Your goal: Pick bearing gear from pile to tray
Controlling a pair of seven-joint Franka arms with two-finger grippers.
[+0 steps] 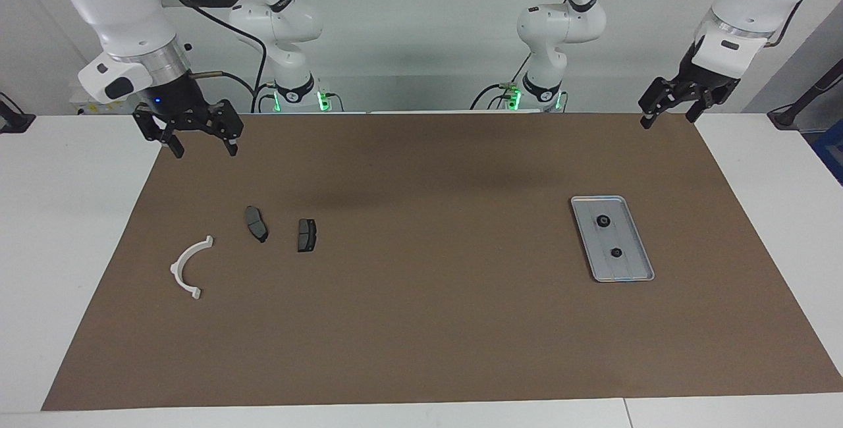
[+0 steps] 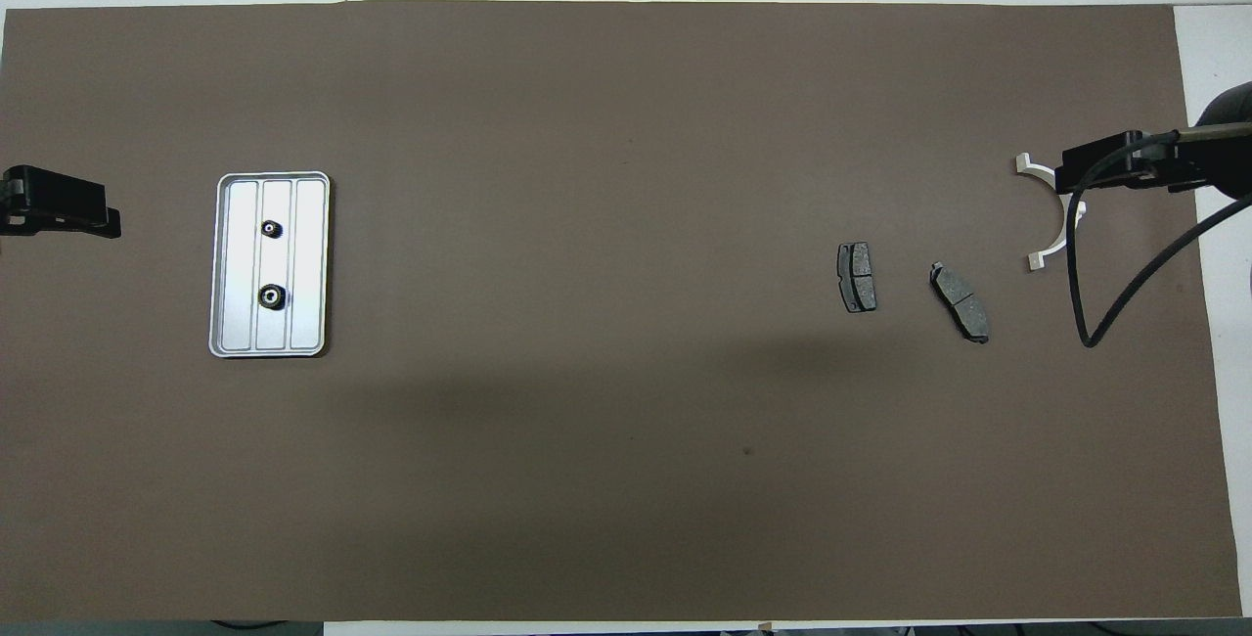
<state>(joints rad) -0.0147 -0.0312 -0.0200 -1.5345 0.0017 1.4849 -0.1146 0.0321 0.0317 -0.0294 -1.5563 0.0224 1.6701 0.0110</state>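
While both pincers hang open, gears (image 1: pixel 602 220) sit in tray (image 1: pixel 631 273).

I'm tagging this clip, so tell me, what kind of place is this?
Most likely a robotics lab bench: two Franka arms at a white table with a brown mat, sorting small parts, brake pads and gears in a metal tray.

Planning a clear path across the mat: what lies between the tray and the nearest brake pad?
Nothing: in the overhead view only bare brown mat stretches from the tray to the nearest brake pad. The facing view agrees.
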